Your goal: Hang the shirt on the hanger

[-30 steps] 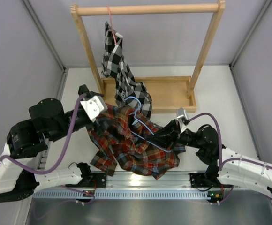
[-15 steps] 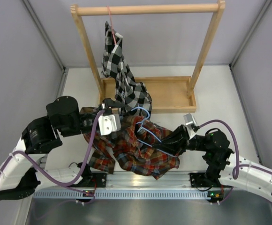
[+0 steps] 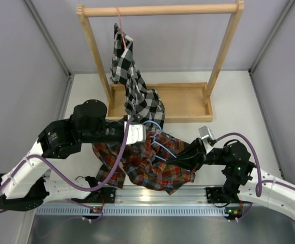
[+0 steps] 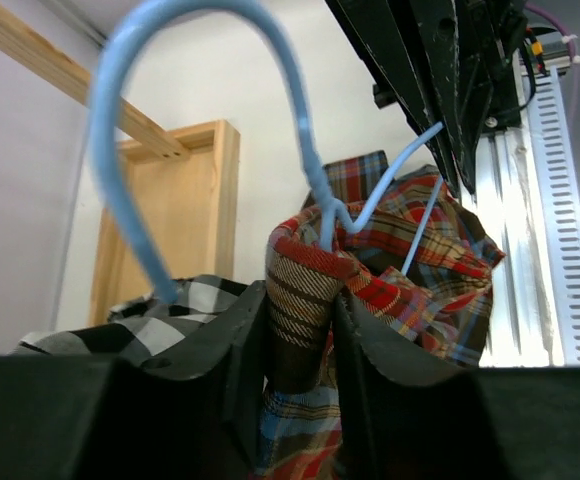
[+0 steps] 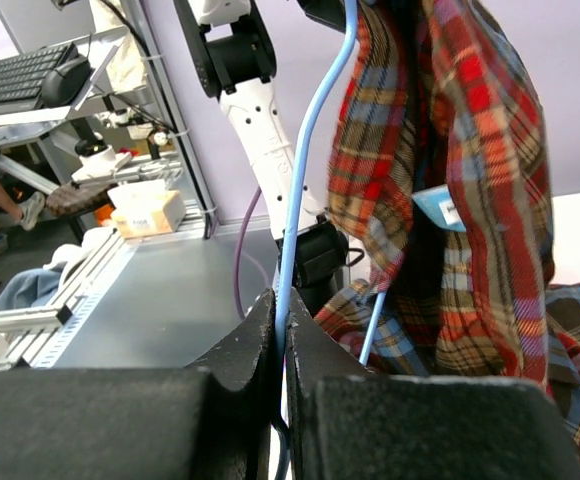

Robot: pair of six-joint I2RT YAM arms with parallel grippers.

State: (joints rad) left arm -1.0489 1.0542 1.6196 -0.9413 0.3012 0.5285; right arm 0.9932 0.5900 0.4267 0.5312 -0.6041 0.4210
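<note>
- Left of the overhead frame: the left arm reaches in toward the centre. Its wrist view shows the left jaws partly closed, pinching an upright fold of the shirt.
- Upper centre: a wooden rack stands at the back of the white surface. A black-and-white checked shirt hangs from its bar on a pink-red hanger, with its tail draped onto the rack's base.
- Lower centre: the shirt, red, orange and dark blue plaid, hangs bunched over the surface just below the checked shirt.
- The hanger, thin light-blue wire, sits among the plaid folds, its hook arching up beside the left jaws.
- Right of centre: the right arm reaches in. The right jaws are fully closed on a straight run of the hanger's wire, with plaid cloth hanging beside it.
</note>
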